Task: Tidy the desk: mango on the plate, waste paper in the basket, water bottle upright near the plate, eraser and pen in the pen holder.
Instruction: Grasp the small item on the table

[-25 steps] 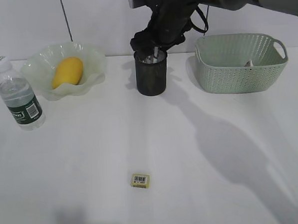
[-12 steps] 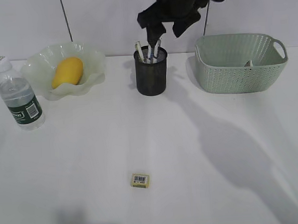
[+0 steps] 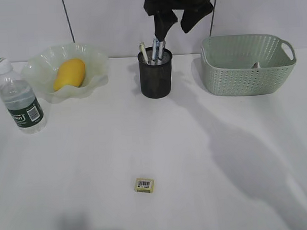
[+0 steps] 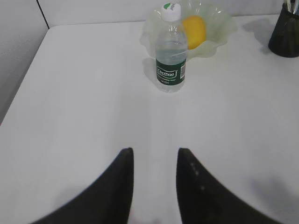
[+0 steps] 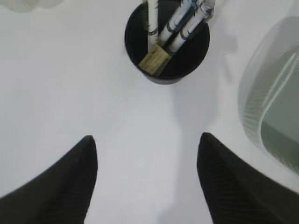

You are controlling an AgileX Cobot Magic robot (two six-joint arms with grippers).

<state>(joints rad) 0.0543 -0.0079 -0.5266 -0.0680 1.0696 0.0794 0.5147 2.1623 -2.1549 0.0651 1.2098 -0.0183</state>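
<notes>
Pens now upright in pen holder [image 3: 155, 73] – released, not held. Right gripper [image 3: 177, 22] lifted clear above holder, spread, empty. Eraser [image 3: 144, 185] alone on surface [image 3: 94, 159], front centre – likely next. Mango [image 3: 69, 73] in plate [image 3: 91, 61]; water bottle [image 3: 19, 99] upright beside it. Waste paper barely visible in basket [image 3: 249, 66]. Left gripper [image 4: 154, 186] parted, empty.

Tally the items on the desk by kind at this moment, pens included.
Fruit (mango): 1
Bottle: 1
Containers (plate, pen holder, basket): 3
Pens in the holder: 3
Erasers: 2 (desk, holder)
Total: 10
</notes>
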